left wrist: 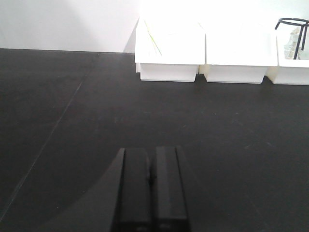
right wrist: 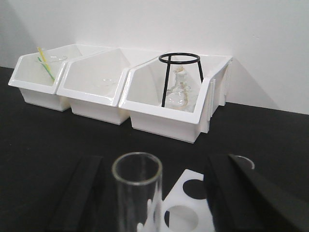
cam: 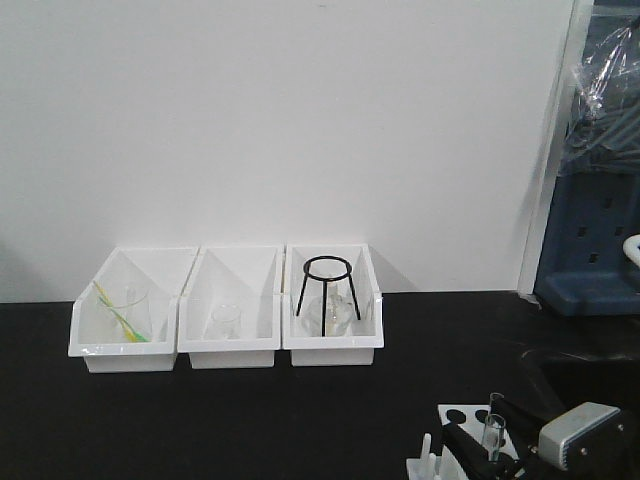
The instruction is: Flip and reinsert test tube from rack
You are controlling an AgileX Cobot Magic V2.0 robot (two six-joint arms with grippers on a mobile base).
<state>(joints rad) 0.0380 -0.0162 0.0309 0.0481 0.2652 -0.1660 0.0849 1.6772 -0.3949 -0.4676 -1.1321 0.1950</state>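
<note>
— While the matte black tabletop (cam: 200, 420) spreads under both arms, what stands at its back?
— Three white open-front plastic bins (cam: 230, 352), side by side against the wall.
— And the arms?
— The left gripper (left wrist: 151, 164) hangs low and level over the table, its fingers pressed together. The right gripper (right wrist: 154, 198) reaches in level at the small white plastic rack with round holes (right wrist: 168, 204), its fingers (right wrist: 79, 193) spread wide.
— The tube?
— The clear glass test tube (right wrist: 137, 193) stands upright at the rack between those fingers, mouth up, touched by neither. Its foot is hidden.
</note>
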